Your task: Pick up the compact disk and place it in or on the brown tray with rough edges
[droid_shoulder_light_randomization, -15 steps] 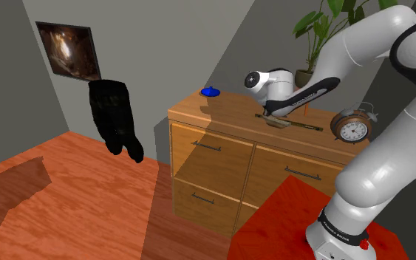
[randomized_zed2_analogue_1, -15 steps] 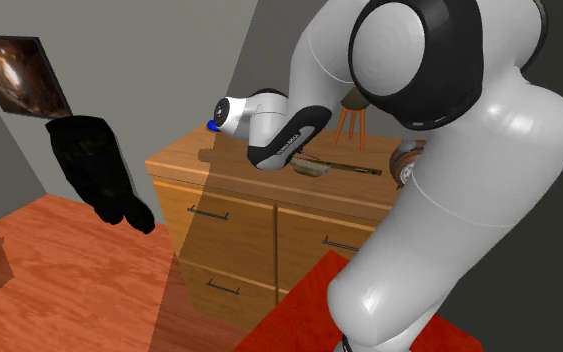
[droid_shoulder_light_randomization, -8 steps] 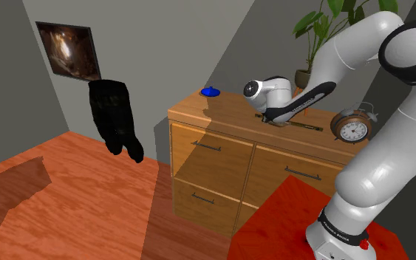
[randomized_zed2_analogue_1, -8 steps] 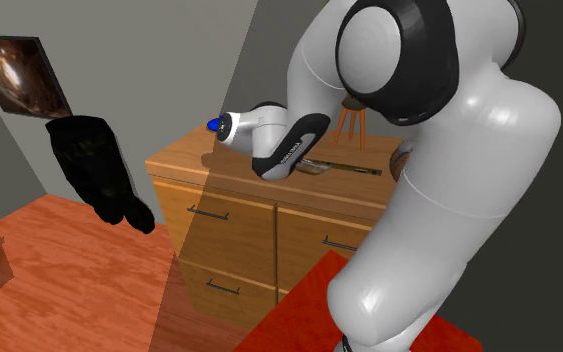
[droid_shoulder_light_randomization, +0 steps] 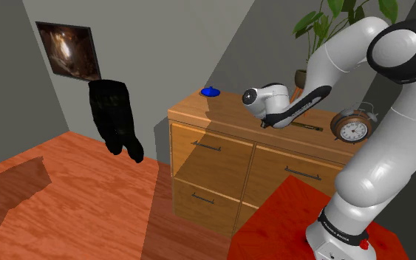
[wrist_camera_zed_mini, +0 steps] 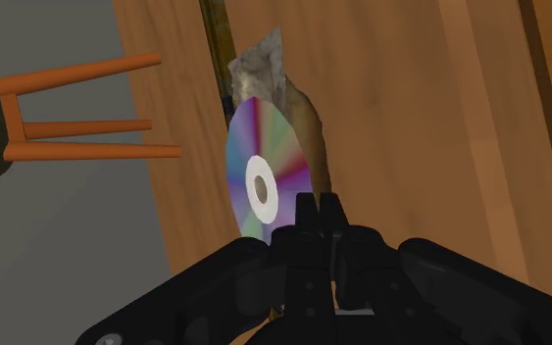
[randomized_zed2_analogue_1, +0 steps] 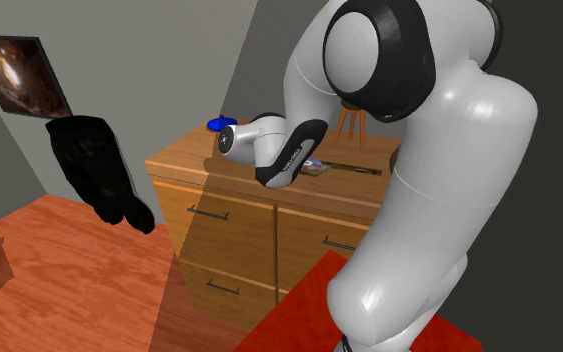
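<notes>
The compact disk is a rainbow-coloured disc with a white hub, and my gripper is shut on its edge. It is held tilted just over the brown-grey tray with rough edges, which lies on the wooden dresser top. In the shoulder view the white hand hangs low over the middle of the dresser and hides most of the tray. In the second exterior view the hand points down at the same spot.
A thin dark strip lies on the dresser beside the tray. On the dresser top also stand an alarm clock and a blue object. An orange-legged plant stand is on the dresser top, at its back edge. A black cloth hangs at the wall.
The hand has come down toward the dresser top and shifted slightly to the shoulder view's left, covering the tray more. The disk stays in the gripper.
</notes>
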Controlling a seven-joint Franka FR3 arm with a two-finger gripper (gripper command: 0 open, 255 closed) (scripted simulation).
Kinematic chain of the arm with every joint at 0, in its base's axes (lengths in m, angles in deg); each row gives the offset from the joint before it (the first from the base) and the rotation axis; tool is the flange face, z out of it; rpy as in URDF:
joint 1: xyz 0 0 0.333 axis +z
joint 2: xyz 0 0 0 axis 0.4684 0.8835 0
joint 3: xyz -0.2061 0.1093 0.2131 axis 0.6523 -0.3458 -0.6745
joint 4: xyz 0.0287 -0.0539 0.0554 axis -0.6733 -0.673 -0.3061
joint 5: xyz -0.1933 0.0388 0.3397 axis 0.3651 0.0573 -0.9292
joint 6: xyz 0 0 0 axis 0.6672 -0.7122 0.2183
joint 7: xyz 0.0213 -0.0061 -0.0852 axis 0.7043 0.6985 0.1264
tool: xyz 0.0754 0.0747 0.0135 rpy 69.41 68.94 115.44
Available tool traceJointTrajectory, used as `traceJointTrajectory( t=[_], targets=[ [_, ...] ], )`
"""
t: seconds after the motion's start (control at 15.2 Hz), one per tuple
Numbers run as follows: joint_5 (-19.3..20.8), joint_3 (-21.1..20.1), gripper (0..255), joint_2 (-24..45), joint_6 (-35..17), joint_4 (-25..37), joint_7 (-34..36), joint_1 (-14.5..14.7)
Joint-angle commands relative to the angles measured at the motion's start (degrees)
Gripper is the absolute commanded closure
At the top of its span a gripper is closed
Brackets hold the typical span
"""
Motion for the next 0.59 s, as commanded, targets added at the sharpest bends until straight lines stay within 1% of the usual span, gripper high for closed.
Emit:
traceJointTrajectory(
  t=[0.0,0.2,0.26,0.53],
  targets=[
    [0.0,0.0,255,0.1,0.0,0.0,0.1,0.0],
    [0.0,0.0,255,0.1,0.0,0.0,0.1,0.0],
    [0.0,0.0,0,0.1,0.0,0.0,0.1,0.0],
    [0.0,0.0,0,0.1,0.0,0.0,0.1,0.0]
  ],
)
